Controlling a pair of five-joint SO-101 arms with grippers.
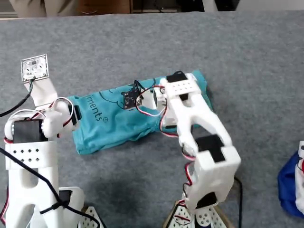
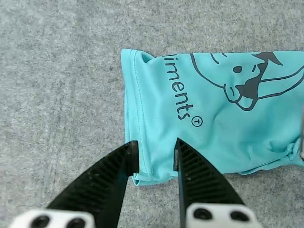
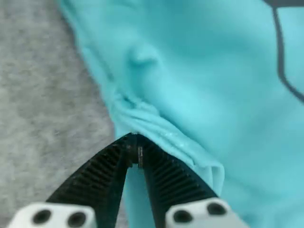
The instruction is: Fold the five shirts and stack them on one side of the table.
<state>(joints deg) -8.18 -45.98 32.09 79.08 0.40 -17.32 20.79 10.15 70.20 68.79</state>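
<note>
A teal shirt [image 1: 114,118] with dark print lies folded into a long strip across the middle of the grey table. My left gripper [image 2: 154,154] is open, and its black fingertips [image 2: 132,154] straddle the strip's corner at its left end [image 2: 142,175]. The left arm [image 1: 33,137] stands at the table's left. The right arm [image 1: 190,114] reaches over the strip's right part. My right gripper [image 3: 136,148] is shut, pinching a bunched ridge of the teal shirt [image 3: 199,71] at its edge, beside bare table.
A dark blue garment [image 1: 289,185] lies bunched at the right edge of the table. A small white board [image 1: 34,68] with a cable sits at the far left. The grey table [image 1: 237,47] stretches behind the shirt.
</note>
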